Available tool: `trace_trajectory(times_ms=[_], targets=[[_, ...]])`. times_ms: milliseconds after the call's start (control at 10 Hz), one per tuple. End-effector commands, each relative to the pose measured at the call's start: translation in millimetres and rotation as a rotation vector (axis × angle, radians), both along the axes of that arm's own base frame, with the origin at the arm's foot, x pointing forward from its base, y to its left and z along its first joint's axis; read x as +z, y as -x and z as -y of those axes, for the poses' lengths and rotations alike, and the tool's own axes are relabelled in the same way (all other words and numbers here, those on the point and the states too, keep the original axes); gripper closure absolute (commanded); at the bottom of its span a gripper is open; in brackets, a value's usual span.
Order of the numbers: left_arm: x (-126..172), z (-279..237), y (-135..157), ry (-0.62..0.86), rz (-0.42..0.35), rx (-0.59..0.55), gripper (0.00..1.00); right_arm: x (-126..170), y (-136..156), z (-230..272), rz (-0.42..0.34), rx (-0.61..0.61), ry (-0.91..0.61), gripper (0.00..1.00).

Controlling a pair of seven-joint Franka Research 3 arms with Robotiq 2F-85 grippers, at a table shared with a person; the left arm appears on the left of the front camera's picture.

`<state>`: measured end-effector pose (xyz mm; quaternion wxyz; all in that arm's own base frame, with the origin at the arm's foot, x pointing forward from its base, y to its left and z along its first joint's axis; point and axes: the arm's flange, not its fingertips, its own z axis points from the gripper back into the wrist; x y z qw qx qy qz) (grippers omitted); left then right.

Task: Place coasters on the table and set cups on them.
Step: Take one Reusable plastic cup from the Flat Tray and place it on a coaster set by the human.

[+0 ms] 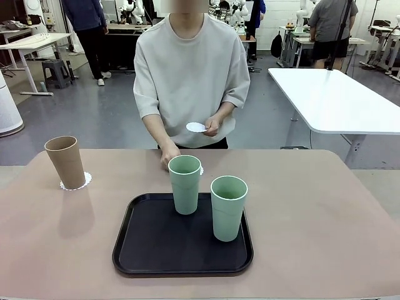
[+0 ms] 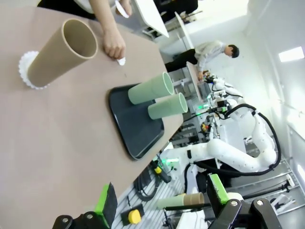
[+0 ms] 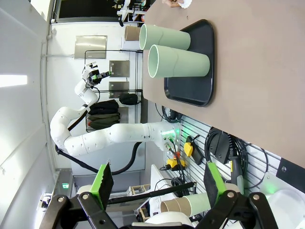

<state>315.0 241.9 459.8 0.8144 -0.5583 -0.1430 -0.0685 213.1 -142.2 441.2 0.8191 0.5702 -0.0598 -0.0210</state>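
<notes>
1. Table [image 1: 325,219]: beige-pink top. The frame cuts off its near edge and both ends.

2. Person [image 1: 190,75]: stands at the far side in a pale short-sleeved top. The table hides the legs.

3. Tray [image 1: 156,250]: black with rounded corners, lying mid-table on the robot's side. Two cups hide part of its floor.

4. Left gripper [image 2: 160,195]: released, jaws spread wide with nothing between them. It is well apart from the cups. The picture's bottom edge cuts off the finger bases.

5. Right gripper [image 3: 157,183]: released and empty, jaws equally wide. It is likewise cut off at the bottom edge.

6. Tan cup [image 1: 65,161]: upright on the table at the robot's far left, well apart from the tray.

7. Rear mint cup [image 1: 185,183]: upright on the tray by its far rim.

8. Front mint cup [image 1: 229,207]: upright on the tray, just beside the rear one and nearer the robot.

9. Lowered hand [image 1: 169,156]: rests on the table just behind the rear mint cup, which partly hides it.

10. Raised hand [image 1: 212,127]: held at the person's waist.

11. First coaster [image 1: 84,181]: lies under the tan cup. The scalloped rim shows around the base and the middle is hidden.

12. Second coaster [image 1: 200,170]: lies on the table behind the rear mint cup, at the lowered hand. Only a white sliver shows.

13. Third coaster [image 1: 195,127]: held in the raised hand, off the table. Its lace edge is too small to make out.
</notes>
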Motion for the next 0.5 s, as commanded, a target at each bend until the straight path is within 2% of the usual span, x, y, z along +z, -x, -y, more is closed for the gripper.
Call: trace_trajectory(times_ms=[0,400], targets=[[0.5,0.1,-0.4,0.002,0.005,0.017,0.0,0.2,0.4,0.2,0.005,0.003,-0.011,0.0],[0.5,0.1,-0.4,0.002,0.005,0.017,0.0,0.2,0.4,0.2,0.005,0.003,-0.011,0.0]])
